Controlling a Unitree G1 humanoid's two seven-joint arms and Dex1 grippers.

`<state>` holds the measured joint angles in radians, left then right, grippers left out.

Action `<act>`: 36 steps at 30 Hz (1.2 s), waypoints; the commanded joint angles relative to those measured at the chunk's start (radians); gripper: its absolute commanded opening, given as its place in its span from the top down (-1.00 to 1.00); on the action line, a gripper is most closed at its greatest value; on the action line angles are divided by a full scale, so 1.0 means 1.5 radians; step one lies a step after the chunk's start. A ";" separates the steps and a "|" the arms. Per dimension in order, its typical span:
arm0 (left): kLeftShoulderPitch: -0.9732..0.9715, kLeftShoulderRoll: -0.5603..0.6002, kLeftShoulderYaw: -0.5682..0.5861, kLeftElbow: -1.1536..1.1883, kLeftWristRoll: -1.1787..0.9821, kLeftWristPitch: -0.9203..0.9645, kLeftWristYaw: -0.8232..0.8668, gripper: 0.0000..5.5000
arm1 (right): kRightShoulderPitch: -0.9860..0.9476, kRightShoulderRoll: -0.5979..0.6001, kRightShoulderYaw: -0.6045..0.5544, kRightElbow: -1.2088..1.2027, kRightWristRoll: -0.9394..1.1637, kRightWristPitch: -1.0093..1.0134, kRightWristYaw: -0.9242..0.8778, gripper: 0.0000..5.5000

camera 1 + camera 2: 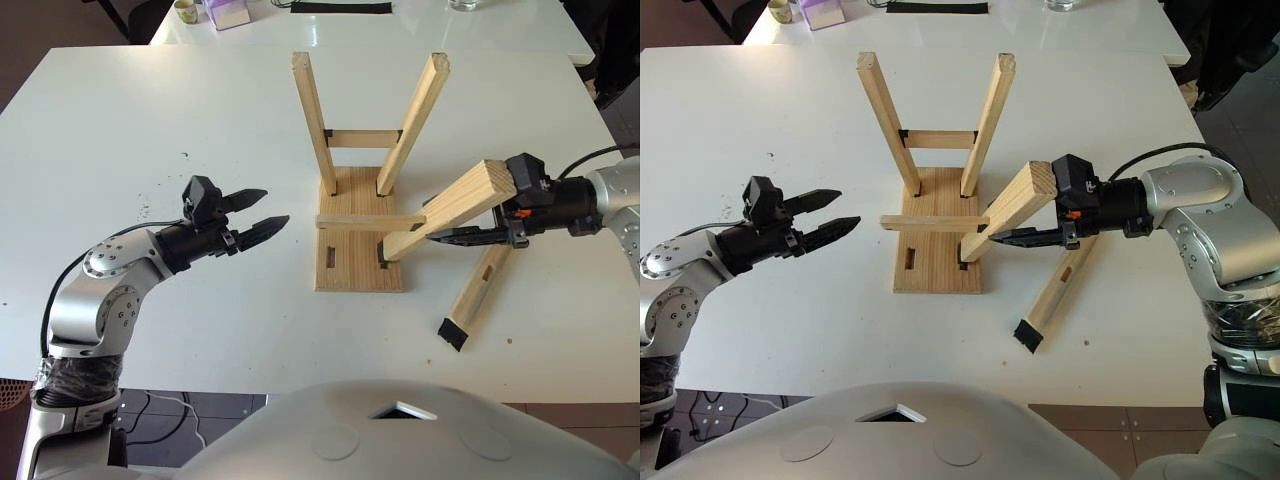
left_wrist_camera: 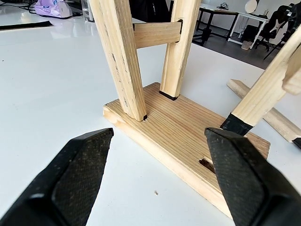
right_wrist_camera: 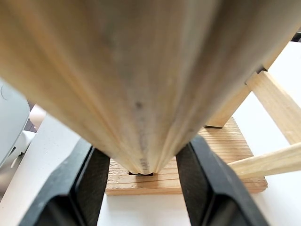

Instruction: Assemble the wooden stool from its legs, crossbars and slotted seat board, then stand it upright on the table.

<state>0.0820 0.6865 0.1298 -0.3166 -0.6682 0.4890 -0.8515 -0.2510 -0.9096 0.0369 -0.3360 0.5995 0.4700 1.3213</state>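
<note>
The right claw (image 1: 470, 236) is clamped on a tilted square pale-wood leg (image 1: 455, 205), dark tip at the near-right slot of the slotted wooden seat board (image 1: 355, 265). Stand it upright, then press straight down. The left claw (image 1: 272, 207), spread apart, hovers left of the board; a spare wooden leg (image 1: 480, 290) lies right, likely crowding the arm.

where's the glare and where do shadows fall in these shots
Left eye view: even light, the white table bright, only faint shadows beside the flat slotted wooden seat board and under the open left gripper. Left wrist view: a sheen on the table's far part. Right wrist view: the pale wooden leg in the right gripper is shaded on its near face.
</note>
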 commanded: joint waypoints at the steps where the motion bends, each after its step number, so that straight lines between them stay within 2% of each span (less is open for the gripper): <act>1: -0.007 -0.006 0.005 0.002 0.012 0.000 0.008 -0.31 | 0.016 -0.013 0.010 -0.006 -0.015 0.008 0.001 0.27; 14: 0.007 -0.022 0.018 -0.005 0.022 -0.004 0.022 -0.31 | 0.041 -0.043 0.002 -0.022 -0.012 0.016 0.012 0.27; 22: 0.003 -0.024 0.018 -0.003 0.026 -0.001 0.026 -0.31 | 0.066 -0.030 0.030 -0.025 -0.046 0.001 -0.013 0.27; 28: -0.001 -0.031 0.011 -0.001 0.033 -0.002 0.031 -0.31 | 0.038 -0.011 0.105 0.030 -0.116 -0.043 -0.016 0.27; 36: -0.012 -0.041 -0.001 0.004 0.047 0.001 0.033 -0.31 | 0.027 -0.027 0.206 0.116 -0.215 -0.132 0.009 0.27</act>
<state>0.0876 0.6227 0.1468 -0.3169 -0.6239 0.4877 -0.8081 -0.2709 -0.9127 0.1993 -0.2556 0.4983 0.2582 1.3254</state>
